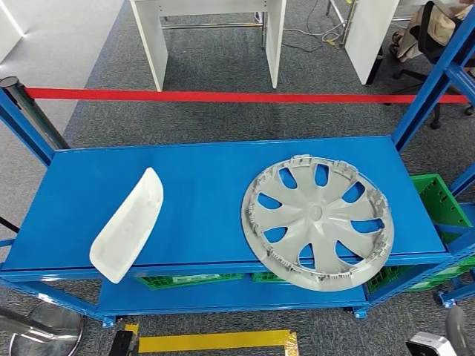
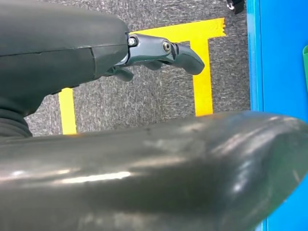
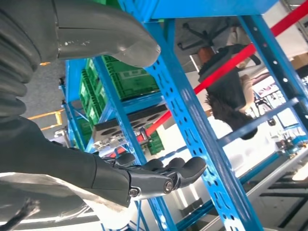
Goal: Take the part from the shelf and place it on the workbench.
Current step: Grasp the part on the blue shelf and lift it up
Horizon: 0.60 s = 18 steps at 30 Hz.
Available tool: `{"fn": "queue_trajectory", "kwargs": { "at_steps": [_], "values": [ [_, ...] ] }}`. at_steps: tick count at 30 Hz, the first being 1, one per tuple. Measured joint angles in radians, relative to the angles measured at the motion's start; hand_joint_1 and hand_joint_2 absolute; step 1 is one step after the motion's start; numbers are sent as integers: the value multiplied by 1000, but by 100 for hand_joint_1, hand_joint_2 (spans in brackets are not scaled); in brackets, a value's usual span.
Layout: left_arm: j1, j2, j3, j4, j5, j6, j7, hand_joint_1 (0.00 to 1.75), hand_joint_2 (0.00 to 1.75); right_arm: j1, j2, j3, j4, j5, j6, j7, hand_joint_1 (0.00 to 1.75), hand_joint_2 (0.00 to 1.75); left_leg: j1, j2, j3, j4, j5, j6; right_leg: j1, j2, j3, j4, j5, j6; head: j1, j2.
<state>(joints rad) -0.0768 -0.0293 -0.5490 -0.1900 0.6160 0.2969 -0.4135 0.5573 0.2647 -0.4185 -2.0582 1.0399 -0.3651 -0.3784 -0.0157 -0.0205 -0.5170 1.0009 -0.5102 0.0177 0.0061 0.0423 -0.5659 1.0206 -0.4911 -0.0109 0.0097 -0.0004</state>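
A grey wheel cover [image 1: 318, 220] lies flat on the right half of the blue shelf top [image 1: 202, 185], its near rim overhanging the front edge. A white curved plastic part [image 1: 128, 225] lies on the left half, also reaching over the front edge. My left hand [image 2: 72, 53] hangs over the carpet beside the shelf's blue edge [image 2: 279, 53], fingers [image 2: 163, 49] stretched out and holding nothing. My right hand [image 3: 120, 175] is low beside a blue shelf upright [image 3: 192, 120], fingers [image 3: 181, 171] straight and thumb apart, with nothing in it.
Green crates [image 1: 442, 200] sit on the lower level and to the right of the shelf. Red barrier tape [image 1: 224, 96] runs behind the shelf, with white table legs [image 1: 151, 44] beyond. Yellow floor tape [image 1: 213, 341] marks the carpet in front. A person sits at far right [image 1: 425, 22].
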Motion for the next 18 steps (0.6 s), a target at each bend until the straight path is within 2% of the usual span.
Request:
{"fn": "queue_trajectory", "kwargs": {
  "at_steps": [18],
  "values": [
    [0,0,-17,0,0,0,0,0,0,9,-3,23,-27,-2,0,0,0,175,0,0,0,0,0,0,0,0,0,0,0,0,0,0]
  ]
}}
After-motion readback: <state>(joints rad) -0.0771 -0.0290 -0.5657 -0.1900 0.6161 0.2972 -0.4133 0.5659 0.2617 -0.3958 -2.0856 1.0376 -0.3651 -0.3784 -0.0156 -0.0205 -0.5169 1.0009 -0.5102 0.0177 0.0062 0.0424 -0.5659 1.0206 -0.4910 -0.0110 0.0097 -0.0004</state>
